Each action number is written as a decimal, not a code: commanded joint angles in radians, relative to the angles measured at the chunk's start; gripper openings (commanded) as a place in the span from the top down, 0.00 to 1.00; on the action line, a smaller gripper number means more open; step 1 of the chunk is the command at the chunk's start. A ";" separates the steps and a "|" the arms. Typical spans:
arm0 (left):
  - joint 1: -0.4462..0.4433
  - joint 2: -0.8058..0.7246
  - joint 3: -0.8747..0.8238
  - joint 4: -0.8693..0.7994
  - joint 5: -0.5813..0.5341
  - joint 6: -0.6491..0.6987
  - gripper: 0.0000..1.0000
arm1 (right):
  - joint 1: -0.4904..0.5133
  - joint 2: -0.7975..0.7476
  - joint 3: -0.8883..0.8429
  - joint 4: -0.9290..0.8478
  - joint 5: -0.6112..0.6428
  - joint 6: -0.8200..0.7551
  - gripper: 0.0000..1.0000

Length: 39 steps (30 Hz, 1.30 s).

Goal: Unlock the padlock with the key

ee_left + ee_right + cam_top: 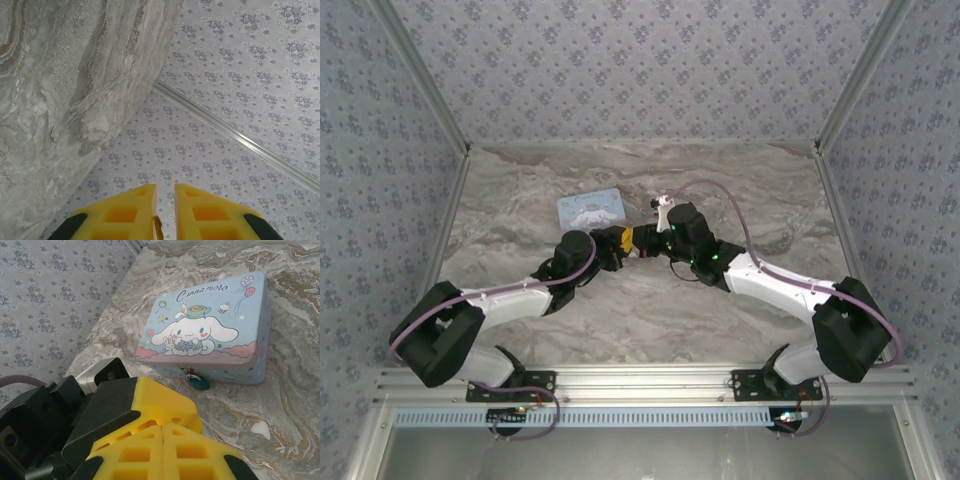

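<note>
I see the padlock hanging at the front clasp of the cartoon tin on the worktop. Just right of it, my left tool shows a narrow gap with a brassy sliver inside; gripped or not, I cannot tell. My right tool is clenched, meeting the left's tips.

Cursive "Cinnamoro" is printed on the lid of the pale blue tin
</note>
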 commanded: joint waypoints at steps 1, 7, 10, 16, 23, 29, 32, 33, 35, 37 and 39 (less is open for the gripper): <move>-0.005 0.007 -0.008 0.041 -0.017 -0.170 0.88 | 0.008 -0.014 -0.012 0.005 0.014 0.009 1.00; -0.006 0.011 -0.012 0.044 -0.018 -0.172 0.89 | 0.008 -0.017 -0.013 0.005 0.017 0.010 1.00; -0.005 0.015 -0.011 0.046 -0.018 -0.173 0.90 | 0.009 -0.018 -0.015 0.010 0.019 0.012 1.00; -0.006 0.020 -0.012 0.048 -0.018 -0.175 0.90 | 0.008 -0.019 -0.017 0.008 0.022 0.012 1.00; -0.006 0.021 -0.013 0.048 -0.018 -0.175 0.87 | 0.007 -0.020 -0.017 0.007 0.025 0.013 1.00; -0.006 0.021 -0.017 0.048 -0.019 -0.173 0.87 | 0.007 -0.023 -0.023 0.012 0.027 0.015 1.00; -0.006 0.022 -0.016 0.046 -0.018 -0.170 0.87 | 0.007 -0.025 -0.023 0.010 0.028 0.015 1.00; -0.006 0.021 -0.017 0.046 -0.018 -0.171 0.87 | 0.008 -0.025 -0.025 0.011 0.028 0.016 1.00; -0.006 0.021 -0.018 0.041 -0.021 -0.171 0.87 | 0.007 -0.026 -0.027 0.012 0.029 0.017 1.00; -0.006 0.020 -0.018 0.036 -0.023 -0.168 0.87 | 0.006 -0.027 -0.027 0.013 0.026 0.020 1.00; -0.006 0.022 -0.016 0.037 -0.023 -0.167 0.87 | 0.006 -0.029 -0.029 0.013 0.026 0.020 1.00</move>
